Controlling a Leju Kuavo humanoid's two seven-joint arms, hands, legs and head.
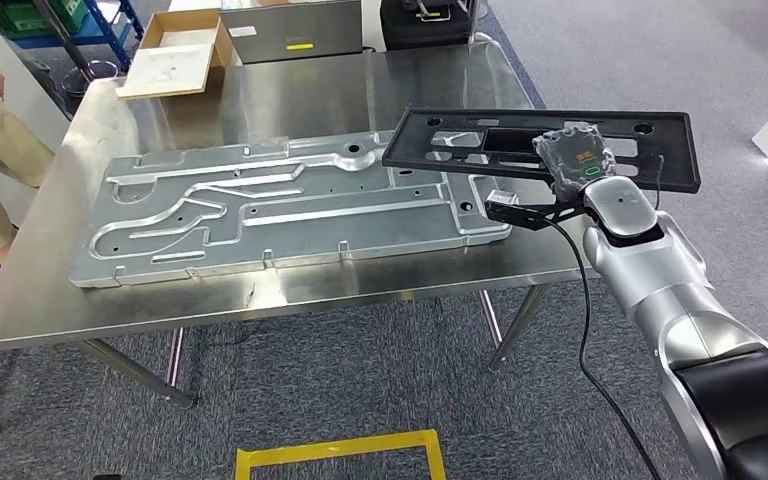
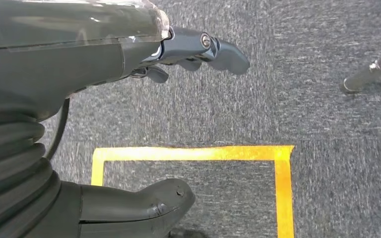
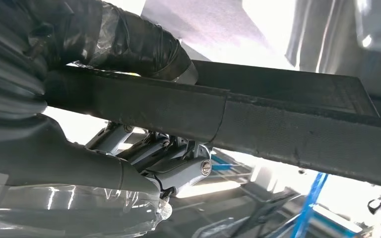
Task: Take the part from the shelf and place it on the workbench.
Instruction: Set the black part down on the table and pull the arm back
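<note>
Over workbench (image 1: 290,290) edge, right hand (image 1: 575,155) (gripping) part (image 1: 520,140)

The right arm (image 1: 660,290) is a run of rounded silver shells with a glossy black section farther back from the fingers. A smooth silver-grey dome caps the wrist, and a black bracket (image 1: 525,210) juts from it, trailing a thin black cable (image 1: 585,330). The right hand (image 1: 575,155) is dark grey under crinkled clear film, with a small green mark on its back. The left hand (image 2: 129,49) has a dark grey body under a glossy clear cover, blue-grey fingers (image 2: 213,47) with a silver screw head, a thick grey thumb (image 2: 144,206) and a black ribbed cover (image 2: 10,163) behind them.
</note>
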